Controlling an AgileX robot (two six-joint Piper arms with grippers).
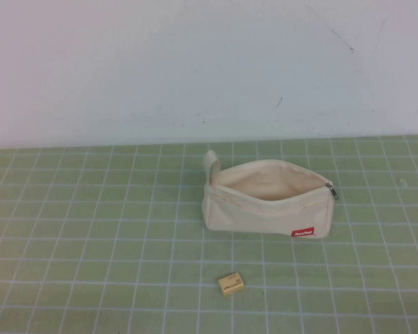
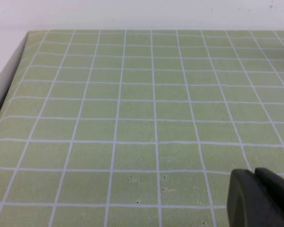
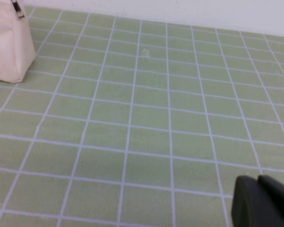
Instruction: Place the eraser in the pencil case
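A cream canvas zip pouch, the pencil case (image 1: 268,200), lies on the green mat with white grid lines (image 1: 90,243) a little right of the centre of the high view, its long side facing the camera. Its zipper is undone and the mouth gapes upward, showing the pale lining inside. A small red label (image 1: 303,232) sits at the lower right of its front face, a metal zipper pull (image 1: 331,191) hangs at the right end, and a fabric loop tab (image 1: 210,163) stands up at the left end. The eraser (image 1: 231,283), a tiny tan rectangular block with a dark printed mark on top, rests on the mat in the lower middle of the high view, below the pouch and apart from it, lying flat and slightly turned against the grid. A plain white wall (image 1: 195,62) fills the upper half of that view. Neither arm appears there. The left gripper (image 2: 260,198) shows only as a dark shape at the lower right of the left wrist view, above bare mat; whether it is parted or closed cannot be told. The right gripper (image 3: 262,201) shows likewise at the lower right of the right wrist view, with the pouch's end at the upper left; its state cannot be told either.
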